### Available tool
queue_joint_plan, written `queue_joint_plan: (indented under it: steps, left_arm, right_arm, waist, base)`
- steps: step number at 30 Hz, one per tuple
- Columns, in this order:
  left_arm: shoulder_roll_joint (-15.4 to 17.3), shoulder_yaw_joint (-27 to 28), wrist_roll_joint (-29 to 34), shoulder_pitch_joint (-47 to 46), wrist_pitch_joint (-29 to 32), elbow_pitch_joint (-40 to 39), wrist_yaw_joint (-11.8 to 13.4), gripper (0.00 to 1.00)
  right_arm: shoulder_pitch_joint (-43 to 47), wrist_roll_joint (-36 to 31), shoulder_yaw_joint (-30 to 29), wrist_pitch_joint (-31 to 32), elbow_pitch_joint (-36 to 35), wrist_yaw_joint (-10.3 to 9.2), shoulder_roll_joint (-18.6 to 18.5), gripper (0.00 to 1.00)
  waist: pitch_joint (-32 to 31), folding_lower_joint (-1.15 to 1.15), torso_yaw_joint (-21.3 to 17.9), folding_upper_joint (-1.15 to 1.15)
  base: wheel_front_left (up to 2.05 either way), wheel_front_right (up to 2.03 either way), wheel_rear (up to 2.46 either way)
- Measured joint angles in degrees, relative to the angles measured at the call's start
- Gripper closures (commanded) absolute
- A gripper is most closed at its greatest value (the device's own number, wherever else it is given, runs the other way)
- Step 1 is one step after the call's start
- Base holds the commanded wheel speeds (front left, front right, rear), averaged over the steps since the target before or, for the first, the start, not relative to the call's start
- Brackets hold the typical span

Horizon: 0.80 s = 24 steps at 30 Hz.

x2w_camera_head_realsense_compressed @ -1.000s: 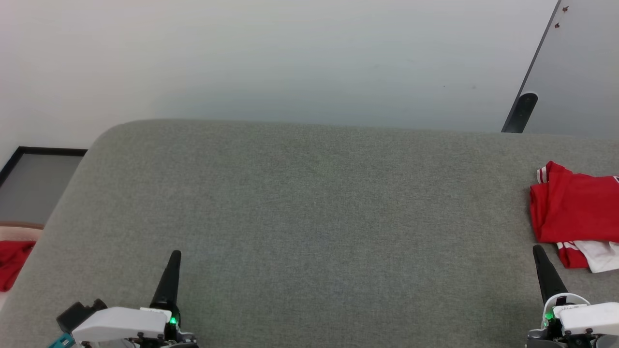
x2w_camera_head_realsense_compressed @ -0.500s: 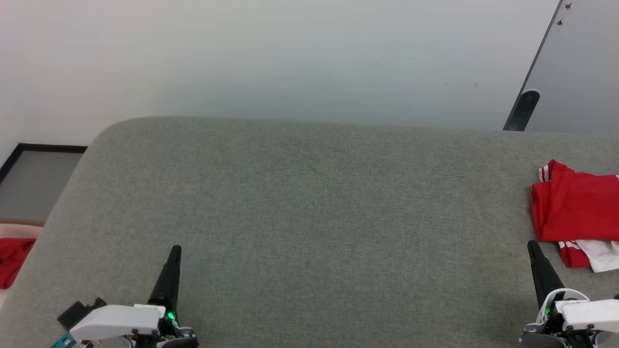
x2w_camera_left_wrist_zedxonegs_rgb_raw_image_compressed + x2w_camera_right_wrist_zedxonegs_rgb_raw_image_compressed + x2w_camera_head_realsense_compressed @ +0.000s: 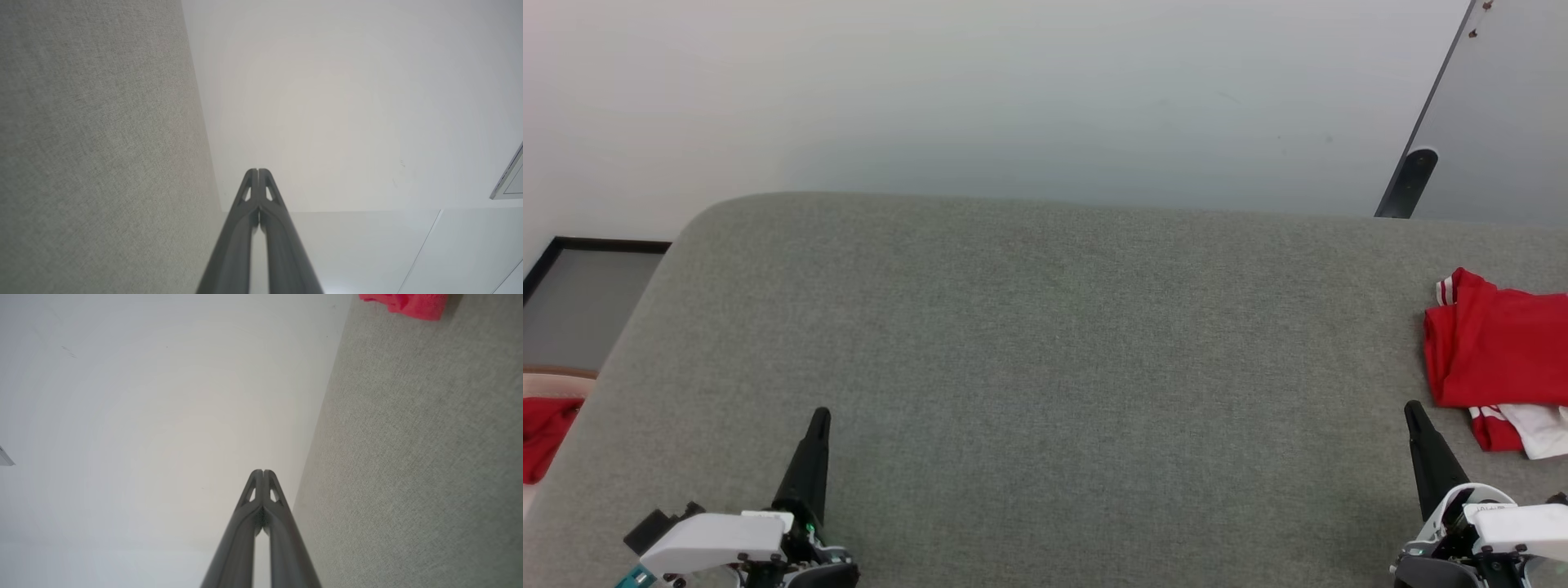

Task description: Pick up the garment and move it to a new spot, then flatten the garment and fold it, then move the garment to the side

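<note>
Red folded garment [image 3: 1494, 347], white sleeve and striped trim showing

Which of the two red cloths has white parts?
The folded red shirt at the right edge of the grey table; the plain red cloth beyond its left edge shows no white.

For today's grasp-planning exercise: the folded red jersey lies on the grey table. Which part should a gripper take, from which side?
Probably the left folded edge of the red jersey, near its front corner, with the right gripper coming from the left over the grey table: the layers stack there, facing it; the rest runs out of frame.
</note>
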Motion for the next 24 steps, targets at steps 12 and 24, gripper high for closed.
queue_joint_plan:
  steps: [12,24]
  left_arm:
    - [-0.4,0.3,-2.0,-0.1,0.5,-0.2,0.0,1.00]
    - [-0.4,0.3,-2.0,-0.1,0.5,-0.2,0.0,1.00]
  right_arm:
    - [-0.7,2.4,-0.1,0.5,0.1,0.00,0.4,1.00]
    - [-0.7,2.4,-0.1,0.5,0.1,0.00,0.4,1.00]
  waist:
    - [0.2,0.00,0.1,0.00]
    - [0.2,0.00,0.1,0.00]
  base:
    - [0.00,0.00,0.00]
    - [0.00,0.00,0.00]
